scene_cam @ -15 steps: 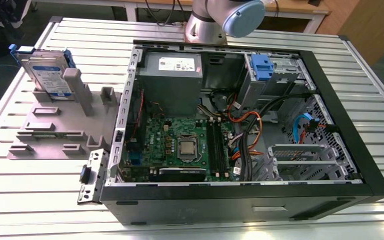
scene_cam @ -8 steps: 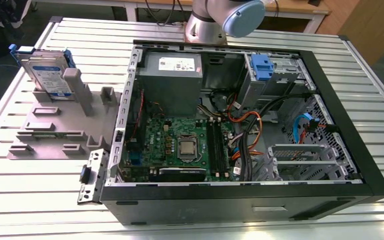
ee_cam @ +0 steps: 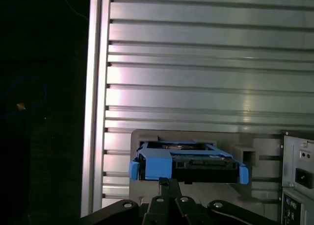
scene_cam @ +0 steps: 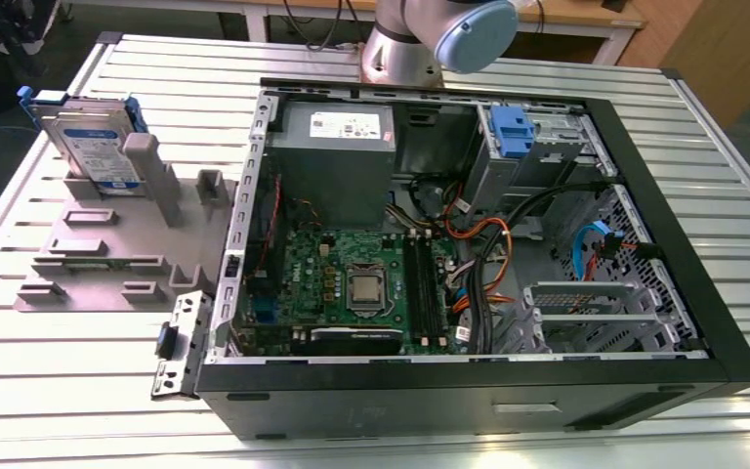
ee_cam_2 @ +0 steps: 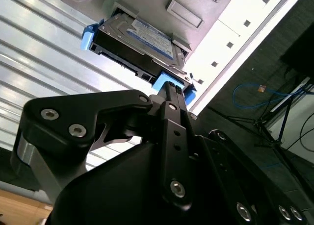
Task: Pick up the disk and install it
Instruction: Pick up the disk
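Second wrist view, one disk [ee_cam_2: 147, 36], one claw [ee_cam_2: 169, 89]

arm [scene_cam: 395, 54]: silver | joint cap [scene_cam: 476, 34]: blue-grey | end effector [ee_cam_2: 169, 90]: black, silver screws [ee_cam_2: 77, 131]

A: How many disks?
B: One disk [scene_cam: 89, 147], upright in one grey holder [scene_cam: 102, 259] beside the case [scene_cam: 691, 293].
A: And inside the case?
B: One blue caddy [scene_cam: 512, 132], one power supply [scene_cam: 336, 156], one motherboard [scene_cam: 308, 264], one processor [scene_cam: 366, 287].
A: Anything else?
B: One arm [scene_cam: 443, 34] past the case's far wall, and one table [scene_cam: 62, 391] under the case
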`<state>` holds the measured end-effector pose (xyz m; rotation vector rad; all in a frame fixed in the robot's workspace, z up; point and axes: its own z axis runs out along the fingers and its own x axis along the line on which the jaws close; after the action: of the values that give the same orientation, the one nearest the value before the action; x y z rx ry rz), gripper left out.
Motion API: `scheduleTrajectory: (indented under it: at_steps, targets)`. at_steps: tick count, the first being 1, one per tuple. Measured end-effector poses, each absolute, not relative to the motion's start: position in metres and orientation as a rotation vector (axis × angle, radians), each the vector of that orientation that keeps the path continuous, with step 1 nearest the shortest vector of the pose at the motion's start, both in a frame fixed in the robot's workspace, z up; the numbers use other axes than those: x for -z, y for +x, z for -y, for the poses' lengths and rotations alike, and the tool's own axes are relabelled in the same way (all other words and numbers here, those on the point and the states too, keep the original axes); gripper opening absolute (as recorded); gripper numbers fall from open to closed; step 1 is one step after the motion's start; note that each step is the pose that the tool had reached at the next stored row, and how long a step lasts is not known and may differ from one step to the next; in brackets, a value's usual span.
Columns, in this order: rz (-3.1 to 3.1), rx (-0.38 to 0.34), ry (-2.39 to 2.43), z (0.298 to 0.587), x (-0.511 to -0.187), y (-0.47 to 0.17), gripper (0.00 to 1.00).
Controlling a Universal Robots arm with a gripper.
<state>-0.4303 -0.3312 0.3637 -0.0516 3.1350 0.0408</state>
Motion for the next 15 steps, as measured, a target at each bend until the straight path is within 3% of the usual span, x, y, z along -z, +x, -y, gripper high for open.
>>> scheduleTrajectory:
  at_steps: [15]
  targets:
    - [-3.132, -0.041, -0.155, 0.3313, -0.3637, -0.4302, 0.11]
